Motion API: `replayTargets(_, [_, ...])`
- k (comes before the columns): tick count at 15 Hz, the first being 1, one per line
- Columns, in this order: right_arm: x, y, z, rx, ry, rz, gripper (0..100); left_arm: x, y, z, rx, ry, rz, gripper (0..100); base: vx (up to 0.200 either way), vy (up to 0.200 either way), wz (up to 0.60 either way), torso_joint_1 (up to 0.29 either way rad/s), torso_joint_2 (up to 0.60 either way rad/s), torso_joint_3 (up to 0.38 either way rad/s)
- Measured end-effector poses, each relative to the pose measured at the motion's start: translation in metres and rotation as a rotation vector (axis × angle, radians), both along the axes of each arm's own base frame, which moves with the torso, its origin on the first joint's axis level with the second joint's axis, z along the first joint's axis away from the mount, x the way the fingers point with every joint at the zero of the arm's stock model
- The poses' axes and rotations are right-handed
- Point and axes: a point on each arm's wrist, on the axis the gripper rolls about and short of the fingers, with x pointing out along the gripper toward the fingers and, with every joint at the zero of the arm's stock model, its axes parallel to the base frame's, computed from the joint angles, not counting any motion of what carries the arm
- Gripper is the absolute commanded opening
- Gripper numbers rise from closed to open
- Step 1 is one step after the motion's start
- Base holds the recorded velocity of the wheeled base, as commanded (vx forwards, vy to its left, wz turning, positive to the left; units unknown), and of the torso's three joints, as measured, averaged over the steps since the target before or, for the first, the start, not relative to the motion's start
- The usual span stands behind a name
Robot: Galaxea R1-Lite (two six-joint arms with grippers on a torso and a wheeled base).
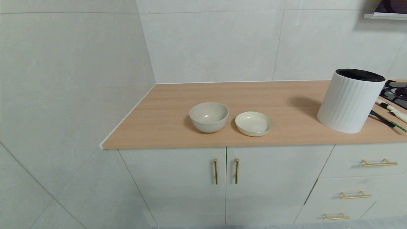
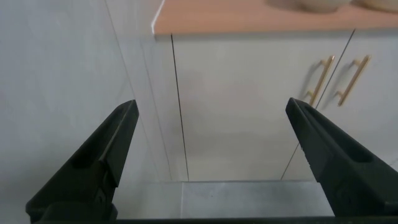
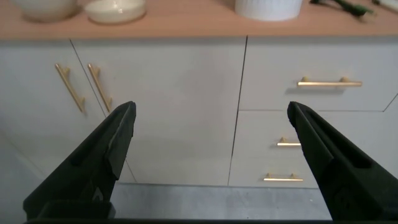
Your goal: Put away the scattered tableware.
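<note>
The left jaws stand wide apart with nothing between them, low in front of the cabinet doors [image 2: 236,106]. The right jaws are just as wide and just as empty, also low before the cabinet, facing the seam between the doors and the drawers [image 3: 311,124].

The countertop [image 1: 248,95] lies above and ahead of both sets of jaws. On it, higher than the left jaws and somewhat to the robot's right of them, sits the bowl [image 1: 209,116], upright near the front edge. Just beside it, not touching, on the side nearer the right jaws, is the shallow dish [image 1: 253,123], also upright. Both are out of the jaws' grasp.

Well apart from those two, farther right and above the right jaws, stands a ribbed white canister [image 1: 350,100] with a dark inside. Past it, at the countertop's far right, lie a few utensils [image 1: 389,116] next to the corner of a stove top [image 1: 397,92].

Gold door handles [image 1: 216,171] hang below the bowl and dish, and gold drawer handles [image 1: 379,163] sit below the canister.
</note>
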Motion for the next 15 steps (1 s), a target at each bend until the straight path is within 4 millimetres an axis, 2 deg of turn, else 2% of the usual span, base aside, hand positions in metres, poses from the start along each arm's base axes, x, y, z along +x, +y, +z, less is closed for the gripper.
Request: replayTargets(15, [0.0, 0.0, 0.0, 0.0, 0.0, 0.0, 100, 0.0, 0.0, 0.0, 0.0, 0.0, 0.0, 100, 0.0, 0.0, 0.0, -0.181, 0.48, 0.294])
